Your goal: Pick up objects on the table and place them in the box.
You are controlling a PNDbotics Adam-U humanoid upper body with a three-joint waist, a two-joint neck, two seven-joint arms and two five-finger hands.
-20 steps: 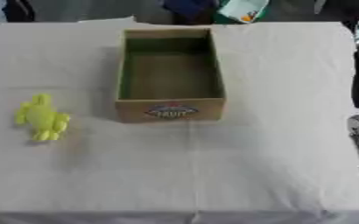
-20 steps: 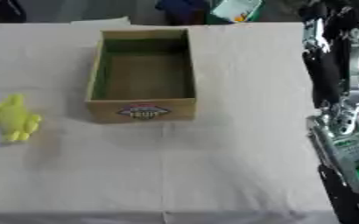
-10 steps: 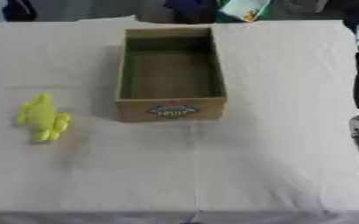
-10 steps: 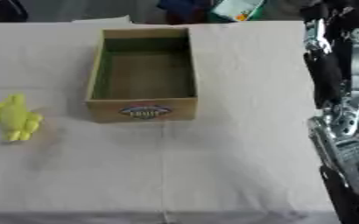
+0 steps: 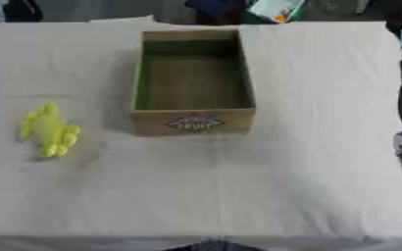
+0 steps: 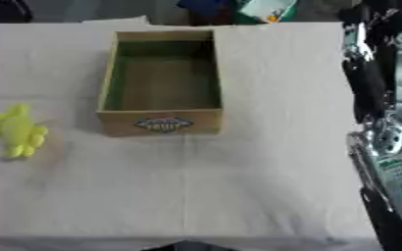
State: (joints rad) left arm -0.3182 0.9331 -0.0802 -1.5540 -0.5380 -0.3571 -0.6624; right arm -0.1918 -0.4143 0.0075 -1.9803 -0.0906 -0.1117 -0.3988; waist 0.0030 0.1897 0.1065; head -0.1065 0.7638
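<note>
Lumpy yellow-green soft toy point(image 5: 48, 130) on the cloth-covered table point(image 5: 238, 196), at 9 o'clock from the open cardboard box point(image 5: 194, 81), right arm point(image 6: 380, 98) far at 3 o'clock, its fingers impossible to judge

1 box point(image 5: 193, 121), 1 yellow toy point(image 5: 49, 130).

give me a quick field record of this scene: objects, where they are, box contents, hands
surface: table under a pale cloth
box: open cardboard box, far centre of the table, printed label on its near wall
box contents: nothing visible inside
object to pick: yellow toy, lying on the cloth to the left of the box, apart from it
right arm: black and silver arm along the right edge; its hand cannot be made out
left hand: only a dark fingertip in view at the left edge
task state: toy not yet in the box
</note>
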